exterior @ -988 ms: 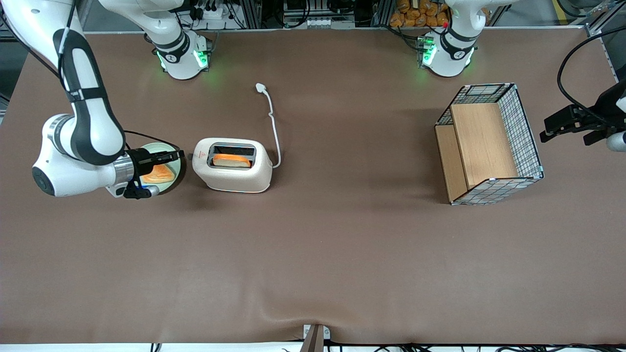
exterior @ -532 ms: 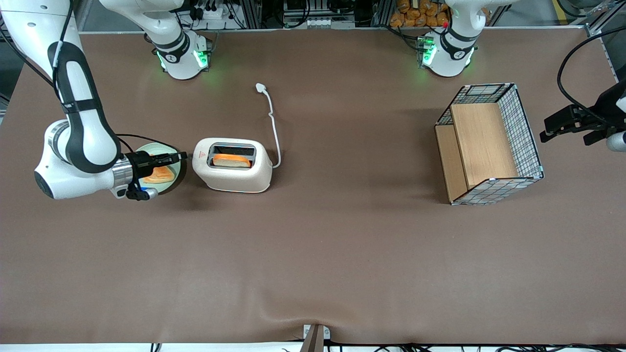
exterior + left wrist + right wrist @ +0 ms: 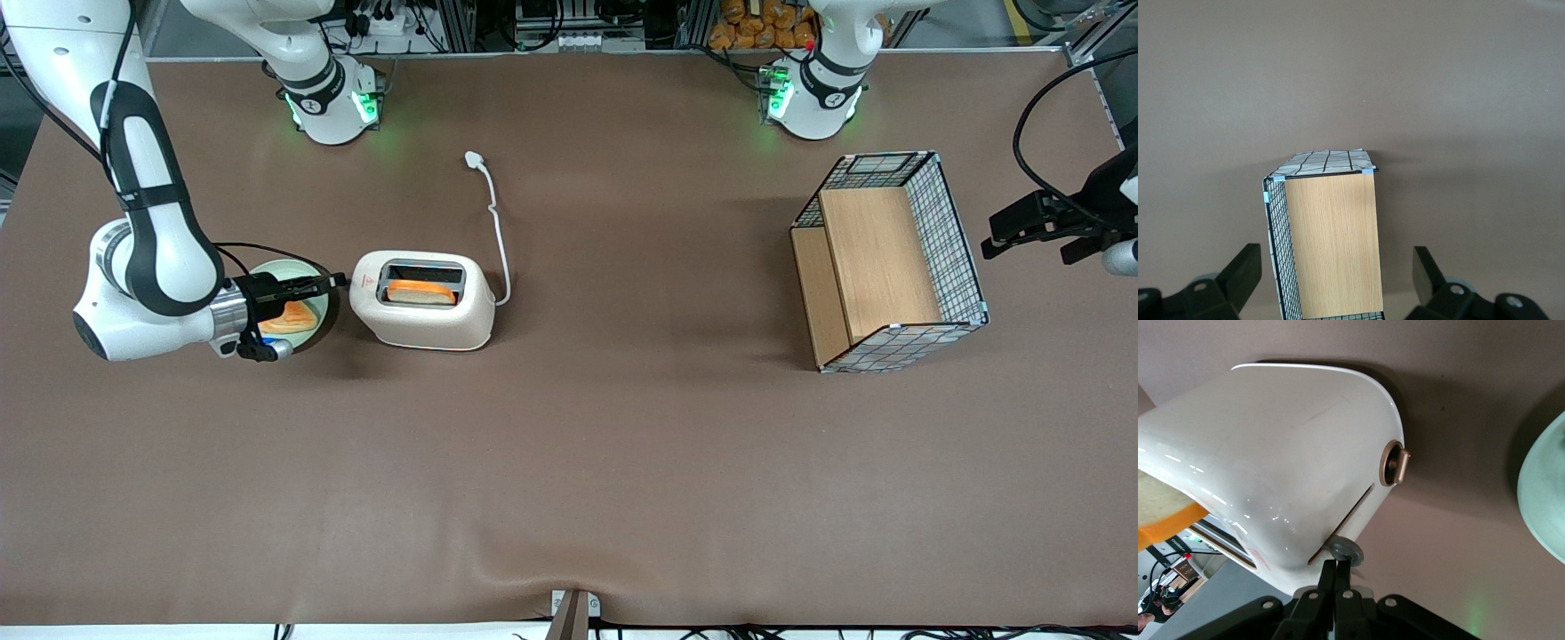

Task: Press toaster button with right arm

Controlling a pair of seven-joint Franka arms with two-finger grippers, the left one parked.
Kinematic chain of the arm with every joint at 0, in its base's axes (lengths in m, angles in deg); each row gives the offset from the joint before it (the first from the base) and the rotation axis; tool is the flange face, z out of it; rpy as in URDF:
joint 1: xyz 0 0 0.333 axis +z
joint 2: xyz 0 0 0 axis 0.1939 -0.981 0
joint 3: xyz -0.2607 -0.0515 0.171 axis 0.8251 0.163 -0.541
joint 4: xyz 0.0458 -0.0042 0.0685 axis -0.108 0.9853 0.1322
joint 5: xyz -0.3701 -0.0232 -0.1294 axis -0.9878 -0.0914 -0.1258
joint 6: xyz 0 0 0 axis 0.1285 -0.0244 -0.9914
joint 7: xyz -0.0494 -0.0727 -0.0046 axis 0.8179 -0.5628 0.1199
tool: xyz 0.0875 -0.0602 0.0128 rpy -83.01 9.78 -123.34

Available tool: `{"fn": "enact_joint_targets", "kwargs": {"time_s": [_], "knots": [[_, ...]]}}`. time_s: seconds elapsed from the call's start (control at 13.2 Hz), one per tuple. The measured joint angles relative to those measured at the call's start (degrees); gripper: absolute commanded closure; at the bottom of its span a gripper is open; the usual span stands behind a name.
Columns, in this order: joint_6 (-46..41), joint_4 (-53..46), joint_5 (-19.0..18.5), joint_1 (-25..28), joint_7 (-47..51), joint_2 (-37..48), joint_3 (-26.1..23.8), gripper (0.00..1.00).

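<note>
- At our gripper [image 3: 336,281], in the front view, the fingertips reach the narrow end of the cream toaster [image 3: 425,302], just under its red triangle mark [image 3: 362,281]; the toaster button itself is hidden there by the tips.
- Under the gripper's body sits a pale green plate [image 3: 318,320] with a slice of toast [image 3: 292,316], and another slice [image 3: 421,293] stands high in the slot, so we judge the press not yet finished.
- Around us spreads a brown table cover [image 3: 569,462]; the toaster's white cord [image 3: 495,222] trails away unplugged, and a wire basket with wood panels [image 3: 889,258] lies toward the parked arm's end.
- From the right wrist, our fingers [image 3: 1335,587] are closed together, gripping nothing, with their tips right at the toaster button [image 3: 1346,551], a grey tab at the end of its slot [image 3: 1341,523].
- Just past the tab is a copper-ringed knob [image 3: 1394,464]; what is left, we judge, is to push the tab along the slot.
- From the left wrist, we see only the basket [image 3: 1328,240] on bare cover.
</note>
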Motion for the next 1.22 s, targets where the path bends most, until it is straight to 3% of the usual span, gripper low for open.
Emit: {"fn": "enact_joint_targets", "kwargs": {"time_s": [1.22], "knots": [[1.35,0.02,3.76,-1.74,-6.90,-5.43,0.09,0.95]]}}
